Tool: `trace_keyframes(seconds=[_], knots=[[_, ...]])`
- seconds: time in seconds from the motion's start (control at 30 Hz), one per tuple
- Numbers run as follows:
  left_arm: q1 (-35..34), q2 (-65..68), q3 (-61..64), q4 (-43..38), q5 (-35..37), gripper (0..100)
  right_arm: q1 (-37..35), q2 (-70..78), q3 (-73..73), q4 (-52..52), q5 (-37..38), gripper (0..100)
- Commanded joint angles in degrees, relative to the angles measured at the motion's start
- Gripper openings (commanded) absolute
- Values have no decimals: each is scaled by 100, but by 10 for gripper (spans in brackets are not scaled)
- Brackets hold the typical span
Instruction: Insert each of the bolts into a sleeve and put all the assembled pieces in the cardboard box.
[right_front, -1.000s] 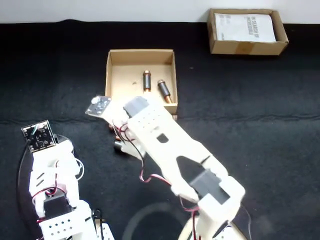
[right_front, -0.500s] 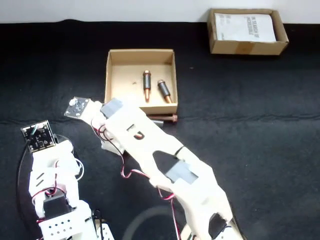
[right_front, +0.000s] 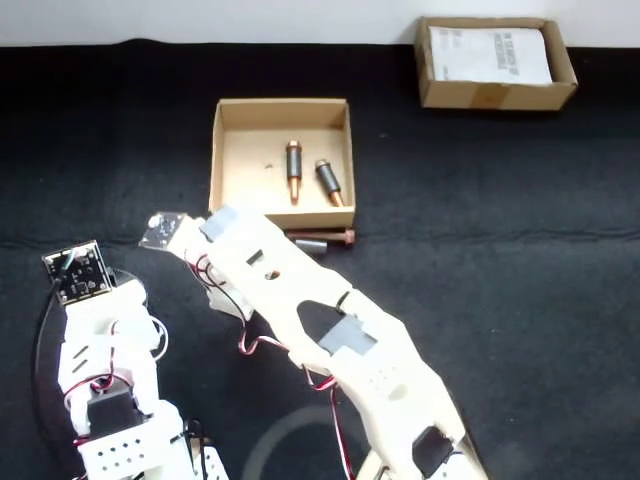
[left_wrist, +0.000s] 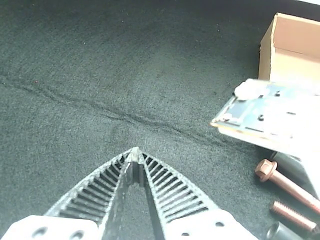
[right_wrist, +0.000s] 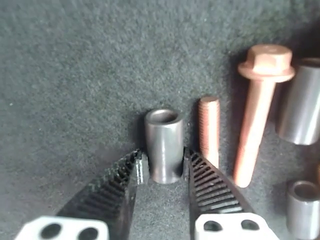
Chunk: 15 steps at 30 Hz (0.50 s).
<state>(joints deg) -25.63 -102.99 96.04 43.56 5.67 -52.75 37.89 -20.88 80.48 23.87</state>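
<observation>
the right gripper (right_wrist: 164, 159) was closed around an upright sleeve (right_wrist: 164, 142), just beside a bolt (right_wrist: 209, 131), below the box's (right_front: 215, 150) lower left corner in the high view. the sleeve pick seemed in hand. the left gripper (left_wrist: 134, 152) was closed, empty.

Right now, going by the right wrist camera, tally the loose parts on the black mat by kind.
Grey sleeves: 3
Copper bolts: 2
Total: 5
</observation>
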Motion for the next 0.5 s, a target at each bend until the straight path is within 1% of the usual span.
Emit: trace_keyframes(seconds=[0.0, 0.13, 0.27, 0.33, 0.43, 0.47], knots=[[-57, -4, 119, -97, -9, 10, -13, 31, -303, -136, 105, 109], [-57, -4, 119, -97, -9, 10, -13, 48, -453, -136, 360, 159], [-57, -13, 119, -97, -9, 10, -13, 48, -462, -171, 343, 158], [-57, -22, 119, -97, -9, 10, 31, 48, -462, -171, 325, 125], [-57, -40, 119, -97, -9, 10, 127, 48, -418, -462, 325, 5], [-57, -40, 119, -97, -9, 10, 189, 48, -418, -532, 325, 7]])
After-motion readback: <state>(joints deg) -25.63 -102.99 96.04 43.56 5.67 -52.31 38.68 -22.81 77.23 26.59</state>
